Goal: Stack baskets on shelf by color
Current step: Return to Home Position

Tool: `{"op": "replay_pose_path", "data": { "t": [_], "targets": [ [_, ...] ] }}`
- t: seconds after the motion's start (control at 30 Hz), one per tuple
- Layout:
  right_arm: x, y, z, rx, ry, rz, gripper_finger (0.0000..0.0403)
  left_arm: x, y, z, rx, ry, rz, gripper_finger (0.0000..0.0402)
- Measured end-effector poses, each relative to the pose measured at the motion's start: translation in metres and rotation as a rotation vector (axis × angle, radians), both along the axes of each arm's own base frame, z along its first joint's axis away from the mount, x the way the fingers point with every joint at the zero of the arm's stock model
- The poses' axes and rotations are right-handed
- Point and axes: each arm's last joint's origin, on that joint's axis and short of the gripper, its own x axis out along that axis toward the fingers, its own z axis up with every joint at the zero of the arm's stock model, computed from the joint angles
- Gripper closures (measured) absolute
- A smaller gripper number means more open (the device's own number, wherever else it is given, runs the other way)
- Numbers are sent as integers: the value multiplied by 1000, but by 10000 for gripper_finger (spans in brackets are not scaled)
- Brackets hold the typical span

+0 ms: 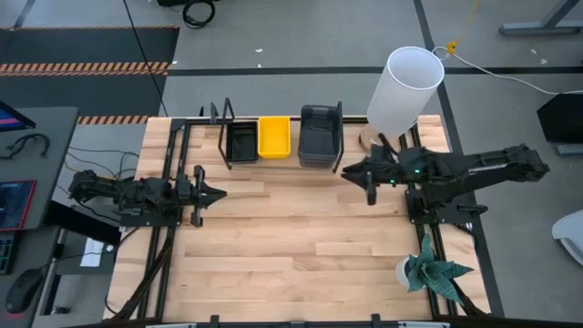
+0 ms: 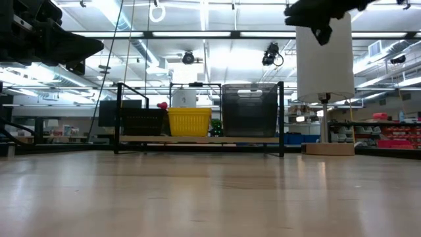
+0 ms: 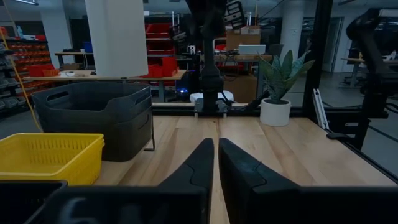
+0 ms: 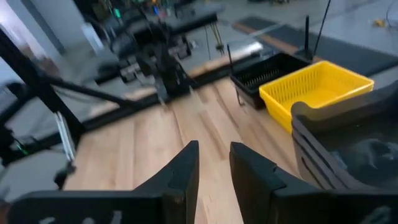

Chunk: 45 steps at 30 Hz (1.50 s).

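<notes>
The shelf (image 2: 223, 139) runs along the far edge of the desk (image 1: 291, 237), nearer its left half than its right; on it three colours of basket stand side by side between the black uprights; the black baskets (image 1: 241, 143) are at the shelf's left end, the yellow baskets (image 1: 274, 137) sit in the middle just beside them, and the grey baskets (image 1: 319, 137) stand at the right end, taller than the rest, with layered rims that show they are nested one in another; how many black or yellow ones are stacked cannot be told. The left end effector (image 3: 216, 146) hangs over the left edge of the desk, well apart from the shelf, pointing across the desk towards the right; its fingers are drawn almost together with only a thin slit between them, and they hold nothing. The right end effector (image 4: 214, 146) is raised above the desk near the far right corner, close in front of the grey baskets; its fingers stand a little apart and are empty. A white cylinder (image 1: 405, 87) rises at the far right corner; a potted plant (image 1: 435, 271) stands by the right edge towards the near corner.
</notes>
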Motion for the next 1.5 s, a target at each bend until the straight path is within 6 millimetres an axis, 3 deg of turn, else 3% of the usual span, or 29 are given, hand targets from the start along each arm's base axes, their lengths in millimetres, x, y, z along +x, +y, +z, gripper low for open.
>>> {"op": "replay_pose_path", "data": {
  "t": [0.3,0.67,1.27,1.5],
  "targets": [
    [-40,-3,-41,58,-180,-10,309,0,0,0,0,0,0,364],
    [-63,-4,-90,147,-233,-27,310,0,0,0,0,0,0,371],
    [-77,-6,-134,207,-292,-57,310,0,0,0,0,0,0,373],
    [-76,-7,-135,159,-273,-98,310,0,0,0,0,0,0,362]
  ]
}}
